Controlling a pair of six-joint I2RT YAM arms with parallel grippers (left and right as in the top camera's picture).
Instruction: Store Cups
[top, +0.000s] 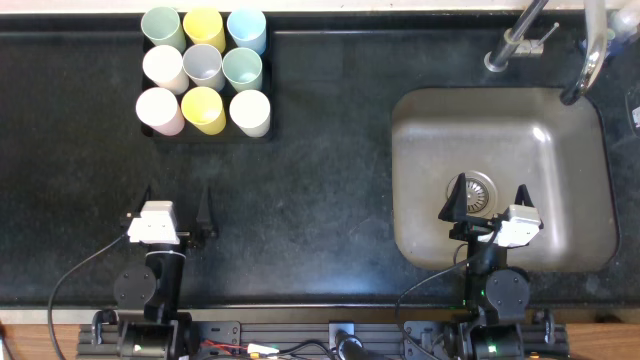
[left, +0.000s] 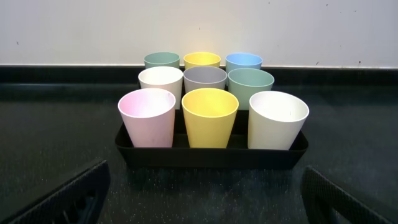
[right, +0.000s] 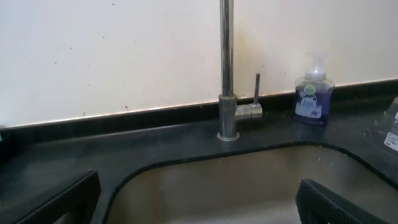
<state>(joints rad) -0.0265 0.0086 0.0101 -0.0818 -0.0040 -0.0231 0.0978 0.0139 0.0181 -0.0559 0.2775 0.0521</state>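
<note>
At bench (top: 320, 150) far-left | 9 cups (left: 211, 115) packed 3x3 in tray (left: 211, 157), upright so none tip | L fingers (left: 62, 202), R fingers (right: 56, 202) spread wide, empty | I judge storing done.

- I see nine plastic cups (left: 205, 81) standing upright, mouths up, in three rows of three.
- They fill a shallow black tray (left: 211, 157) at the bench's (top: 320, 200) far left.
- The front row reads pink cup (left: 148, 118), yellow cup (left: 210, 118), cream cup (left: 278, 121).
</note>
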